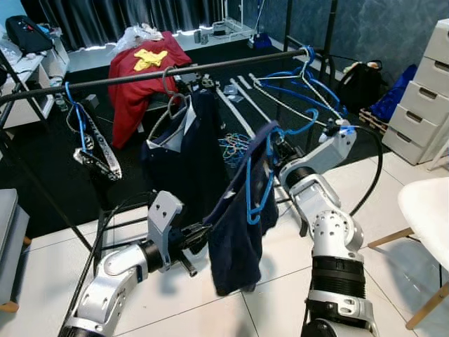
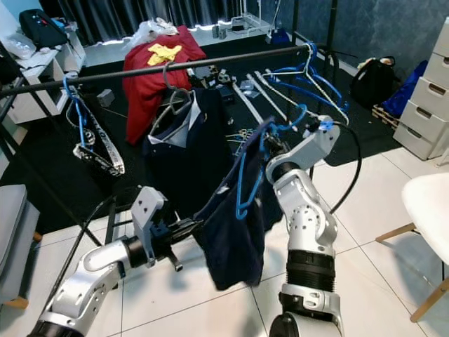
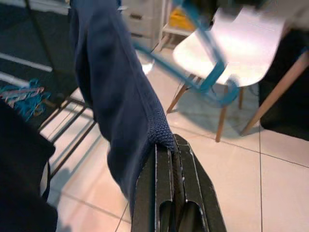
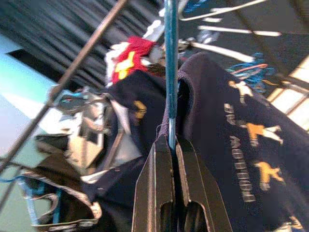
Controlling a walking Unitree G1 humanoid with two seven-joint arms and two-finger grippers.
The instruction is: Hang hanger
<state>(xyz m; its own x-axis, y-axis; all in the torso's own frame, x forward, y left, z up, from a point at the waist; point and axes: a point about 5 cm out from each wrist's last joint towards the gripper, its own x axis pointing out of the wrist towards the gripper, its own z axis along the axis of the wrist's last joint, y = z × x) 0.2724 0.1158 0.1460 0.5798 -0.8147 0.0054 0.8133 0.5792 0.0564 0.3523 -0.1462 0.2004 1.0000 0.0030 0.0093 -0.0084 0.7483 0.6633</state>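
The blue hanger (image 1: 254,184) is a thin plastic-coated wire frame, its hook curling up near the right claw (image 1: 275,147) and one shoulder hanging free outside a navy garment (image 1: 235,239). The garment is dark blue with a knitted ribbed edge and, in the right wrist view, a column of small orange figures and pale lettering too blurred to read. It hangs in front of the clothes rail (image 1: 140,76), below the bar and not on it, between the two arms.

The right claw is clamped tight on the hanger's blue wire; the wrist view shows both black fingers (image 4: 159,193) pressed together with the wire running straight up from between them. The left claw (image 1: 203,234) is pinched shut on the garment's ribbed edge, fingers (image 3: 164,193) closed with the cloth caught at their tips.

On the rail already hang a dark jacket (image 1: 184,158) on a grey hanger, a patterned strap-like item (image 1: 97,154) on a blue hanger at the left, and a bunch of empty blue and white hangers (image 1: 302,88) at the right. Much of the held hanger's lower frame is buried in the cloth. A red garment (image 1: 144,81) lies heaped behind the rail, and a white chair (image 1: 428,217) is cut off at the right edge.
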